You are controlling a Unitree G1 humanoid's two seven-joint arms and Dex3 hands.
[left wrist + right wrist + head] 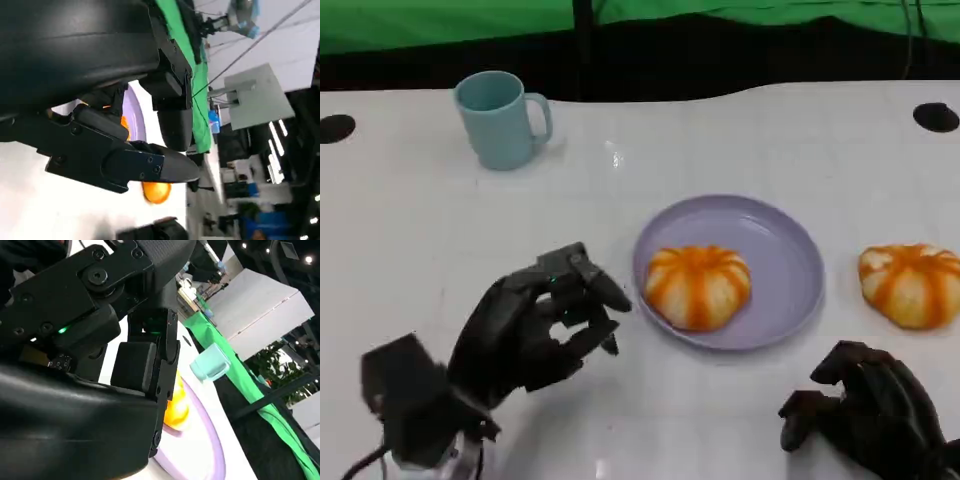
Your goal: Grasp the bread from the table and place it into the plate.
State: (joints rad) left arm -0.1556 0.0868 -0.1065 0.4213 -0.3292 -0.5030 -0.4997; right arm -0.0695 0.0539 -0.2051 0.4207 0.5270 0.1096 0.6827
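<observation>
Hovering just beside the plate (790, 290), left hand (535, 325) nearly closed and holding nothing; right hand (865, 410) curled, empty. Resting inside the plate, one bread (698, 285); lying beside the plate on the table (420, 230), another bread (912, 283), likely awaiting grasping.

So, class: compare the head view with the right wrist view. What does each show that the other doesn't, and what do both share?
Head view alone: the second bread lying on the table outside the plate, and the left hand, nearly closed. Right wrist view alone: a room with ceiling lights and a plant beyond the table. Both: the purple plate, the bread on it, and the blue mug.
</observation>
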